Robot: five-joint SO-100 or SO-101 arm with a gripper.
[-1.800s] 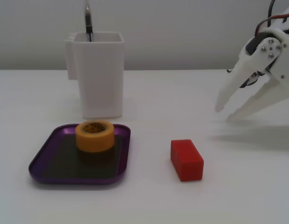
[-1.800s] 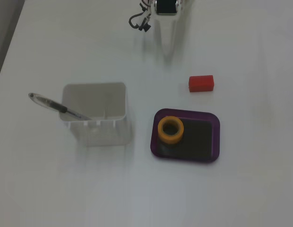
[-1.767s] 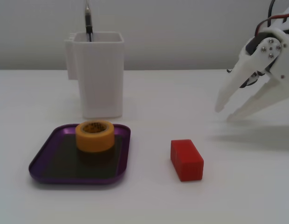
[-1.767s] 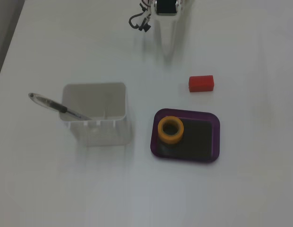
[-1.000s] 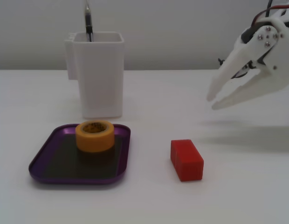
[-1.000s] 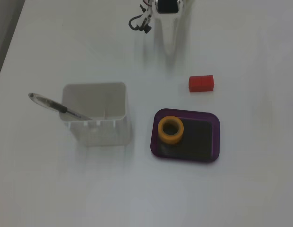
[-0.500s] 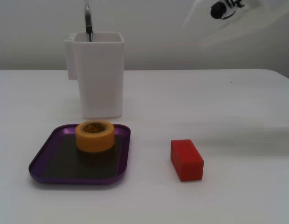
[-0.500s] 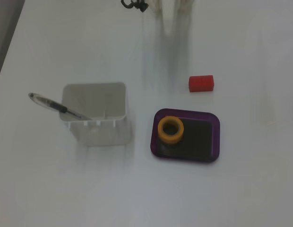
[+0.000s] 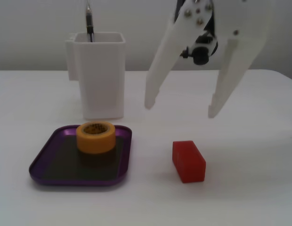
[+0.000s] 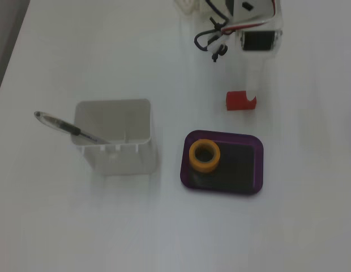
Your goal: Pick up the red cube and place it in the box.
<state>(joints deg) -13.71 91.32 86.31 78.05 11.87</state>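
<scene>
In the fixed view from the side, the red cube (image 9: 188, 161) lies closest to the camera on the white counter (image 9: 249, 188). It is a small red block, a bit longer than it is wide, with a dull plain skin. To its left, well apart, sits the box (image 9: 42, 172), a flat purple tray with round corners and a dark floor. A yellow tape roll (image 9: 96, 137) stands in the back part of the box and hides some of the floor. Behind the box stands a tall white cup (image 9: 99, 75) with a pen (image 9: 89, 20) poking out; the top of the pen is cut off by the picture edge.

The end effector (image 9: 180, 104) hangs in the air above and a little behind the red cube. Its two white fingers (image 9: 162, 61) are spread wide apart and hold nothing. They do not touch the cube. The top of the arm is cut off by the picture edge.

In the fixed view from above, the red cube (image 10: 238, 100) lies just above the box (image 10: 258, 164) in the picture, near it but not touching. One white finger tip of the end effector (image 10: 252, 95) covers the cube's upper right corner, so that part is hidden. The white fingers are hard to make out against the white counter. The tape roll (image 10: 205, 155) sits at the left end of the box, and the cup (image 10: 114, 141) and pen (image 10: 68, 128) are further left.
</scene>
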